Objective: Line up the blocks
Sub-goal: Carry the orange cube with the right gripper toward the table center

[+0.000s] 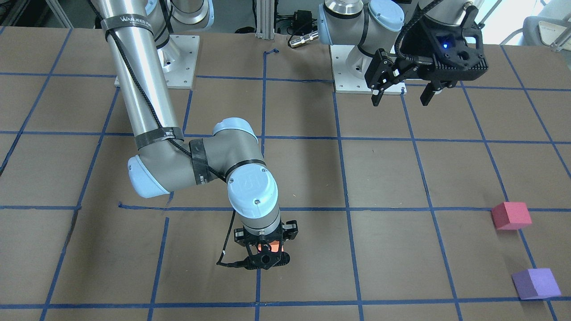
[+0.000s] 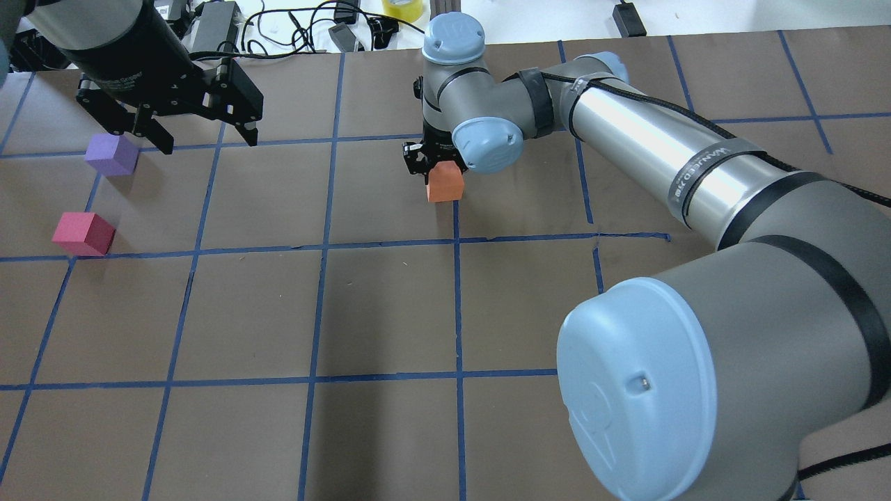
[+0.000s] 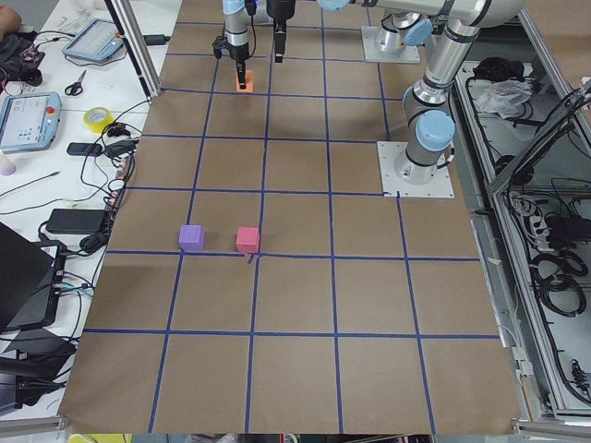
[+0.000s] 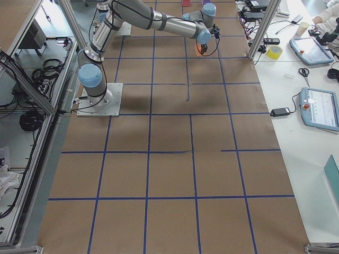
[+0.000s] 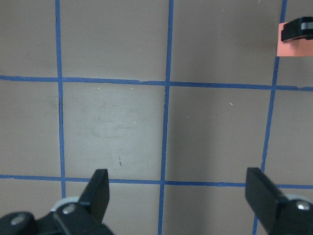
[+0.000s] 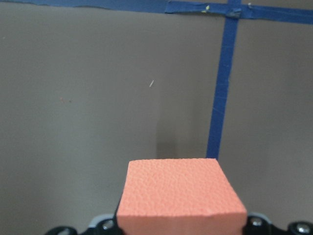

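My right gripper is shut on the orange block, low over the table near a blue tape line. I cannot tell whether the block touches the table. The block fills the bottom of the right wrist view and shows under the wrist in the front view. My left gripper is open and empty, raised high above the table. The pinkish-red block lies a little nearer the robot than the purple one. Both blocks rest on the table at its left end.
Blue tape lines form a grid on the brown table. The arm base plates stand at the robot's side. Cables and a yellow tape roll lie beyond the far edge.
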